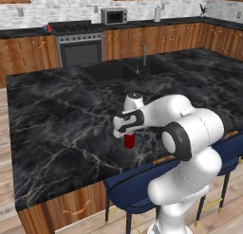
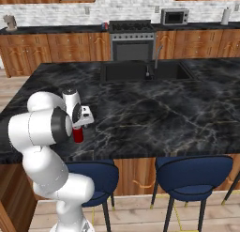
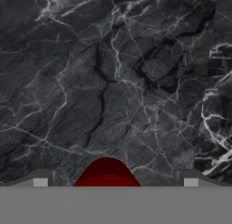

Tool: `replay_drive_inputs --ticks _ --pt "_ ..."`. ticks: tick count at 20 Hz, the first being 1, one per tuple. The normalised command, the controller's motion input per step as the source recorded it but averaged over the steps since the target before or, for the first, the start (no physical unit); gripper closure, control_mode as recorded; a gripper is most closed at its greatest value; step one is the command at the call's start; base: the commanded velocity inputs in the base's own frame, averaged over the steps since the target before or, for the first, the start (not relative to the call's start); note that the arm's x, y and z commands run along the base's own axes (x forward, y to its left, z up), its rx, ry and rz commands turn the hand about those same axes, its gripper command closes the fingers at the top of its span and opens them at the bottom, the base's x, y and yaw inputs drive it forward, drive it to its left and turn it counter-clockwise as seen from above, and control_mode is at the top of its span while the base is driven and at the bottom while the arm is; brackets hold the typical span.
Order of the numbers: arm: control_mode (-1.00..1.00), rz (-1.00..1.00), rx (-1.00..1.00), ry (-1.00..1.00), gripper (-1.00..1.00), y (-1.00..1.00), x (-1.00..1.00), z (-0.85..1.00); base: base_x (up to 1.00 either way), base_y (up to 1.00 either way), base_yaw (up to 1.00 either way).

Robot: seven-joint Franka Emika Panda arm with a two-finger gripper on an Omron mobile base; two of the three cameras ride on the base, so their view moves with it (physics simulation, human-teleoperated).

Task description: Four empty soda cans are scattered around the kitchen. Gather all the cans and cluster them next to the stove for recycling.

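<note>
A red soda can [image 3: 107,173] stands between the wide-open claw's [image 3: 115,182] fingertips, ungripped.

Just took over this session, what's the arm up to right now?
The arm is reaching down over the dark marble island, and its gripper is open around a red soda can standing near the island's front edge. The jaws straddle the can but have not closed. Across the kitchen, more cans already sit on the counter beside the stove.
</note>
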Motion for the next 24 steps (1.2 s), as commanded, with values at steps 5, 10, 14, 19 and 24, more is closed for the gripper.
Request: replay_drive_inputs --ticks 5,10,14,19,24 --pt "-1.00 0.00 0.00 0.04 -1.00 0.07 0.03 -0.14 0.00 0.00 0.00" --pt "-1.00 0.00 0.00 0.02 1.00 0.00 0.00 -0.16 0.00 0.00 0.00" --pt "-1.00 0.00 0.00 0.00 1.00 -0.06 0.00 -0.10 0.00 0.00 0.00" --pt "-1.00 0.00 0.00 0.00 1.00 -0.05 0.00 -0.07 0.00 0.00 0.00" --pt "-1.00 0.00 0.00 0.00 -1.00 0.00 0.00 0.00 0.00 0.00 0.00"
